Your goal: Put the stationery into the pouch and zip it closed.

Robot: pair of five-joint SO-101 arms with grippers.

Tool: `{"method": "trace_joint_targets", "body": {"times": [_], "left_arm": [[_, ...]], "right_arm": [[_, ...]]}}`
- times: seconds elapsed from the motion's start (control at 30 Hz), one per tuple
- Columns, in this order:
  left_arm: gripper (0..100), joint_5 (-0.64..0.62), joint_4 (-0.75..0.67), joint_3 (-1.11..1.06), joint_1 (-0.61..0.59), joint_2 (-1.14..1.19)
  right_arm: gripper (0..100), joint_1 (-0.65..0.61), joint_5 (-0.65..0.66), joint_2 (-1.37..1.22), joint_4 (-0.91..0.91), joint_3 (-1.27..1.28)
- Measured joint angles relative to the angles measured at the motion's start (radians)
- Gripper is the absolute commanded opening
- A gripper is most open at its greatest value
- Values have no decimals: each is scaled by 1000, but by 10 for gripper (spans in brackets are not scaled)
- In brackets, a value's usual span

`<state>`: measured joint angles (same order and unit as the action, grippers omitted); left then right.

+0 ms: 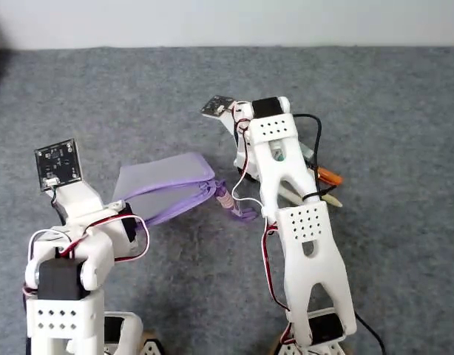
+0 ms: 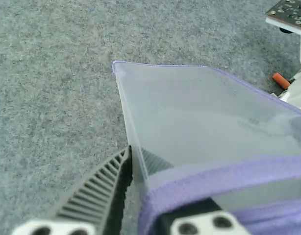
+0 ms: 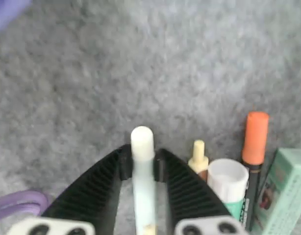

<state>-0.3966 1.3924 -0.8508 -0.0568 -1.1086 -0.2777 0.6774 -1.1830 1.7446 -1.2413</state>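
Two end effectors, one closed on something, the other still closing. Left end effector point(image 2: 140, 181) clamped onto the purple-trimmed rim of the pouch point(image 1: 164, 181), probably to hold the mouth up and steady for loading. Right end effector point(image 3: 142, 161) closing around a pale pen point(image 3: 142, 139), white-capped, just beside the other stationery on the grey bench point(image 1: 375, 96): orange-capped pen point(image 3: 256, 137), glue stick point(image 3: 228, 178), mint box point(image 3: 283, 191). Pouch translucent, soft, lilac-edged, lying between the two arms, zip apparently open.

pouch point(image 2: 209, 122): clear, purple trim | pen point(image 3: 142, 147): white | marker cap point(image 3: 255, 129): orange | box point(image 3: 283, 191): mint | table point(image 1: 138, 96): grey
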Motion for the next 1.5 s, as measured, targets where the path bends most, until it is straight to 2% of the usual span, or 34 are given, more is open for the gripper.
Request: {"method": "trace_joint_targets", "body": {"times": [0.33,0.67,0.8,1.1,1.3,1.5], "left_arm": [[12,0,0,0,0,0],[12,0,0,78,2,14],[12,0,0,94,2,14],[12,0,0,94,2,41],[12,0,0,157,3,149],[12,0,0,216,5,249]], "right_arm": [[8,17,0,8,8,-210],[8,46,-101,328,9,-199],[8,46,-163,514,9,-52],[8,38,-379,1045,9,485],[8,-89,-531,1287,9,562],[8,-259,-667,1412,-40,562]]}}
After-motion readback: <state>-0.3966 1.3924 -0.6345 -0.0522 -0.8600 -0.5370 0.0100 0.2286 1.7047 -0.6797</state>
